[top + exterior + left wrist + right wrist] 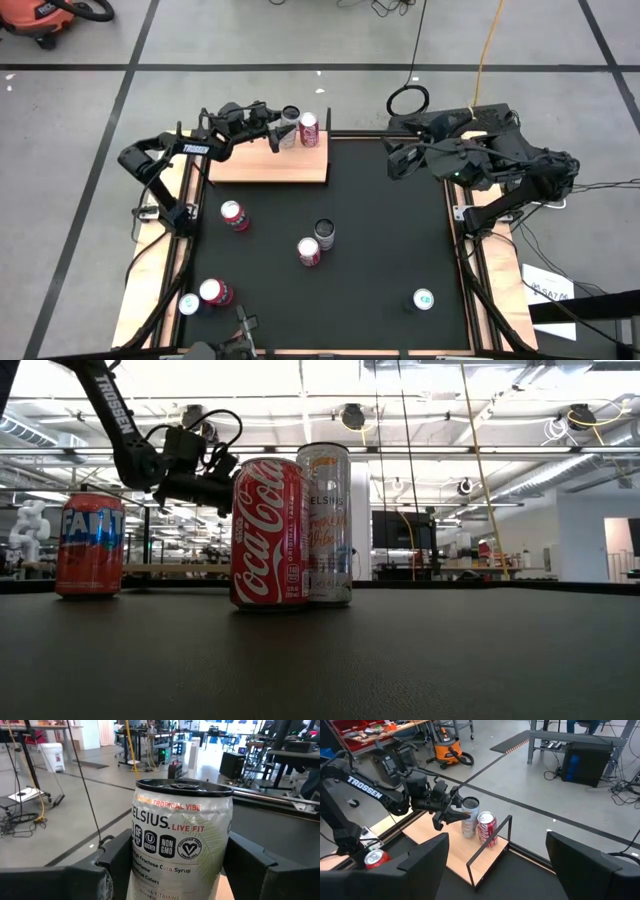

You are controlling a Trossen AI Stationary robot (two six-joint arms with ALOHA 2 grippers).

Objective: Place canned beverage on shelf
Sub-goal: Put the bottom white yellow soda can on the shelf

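Left gripper (284, 132): your fingers sit either side of the Celsius can (180, 840), clamped on its body; hold it upright, don't squeeze harder.
Celsius can position: it stands over the far right end of the shelf (262, 168); whether its base already touches the wood, you cannot tell from these views.
Neighbour: the red cola can (309, 128) stands just beside it on the shelf, so lower straight down and don't drift toward it.
Release: judge the can seated before you spread the fingers, then back out along the shelf.
Hazard: black posts (490, 837) edge the shelf; keep your wrist off them.
Right gripper (398, 160): open, parked well apart at the mat's far right corner; leave it there.
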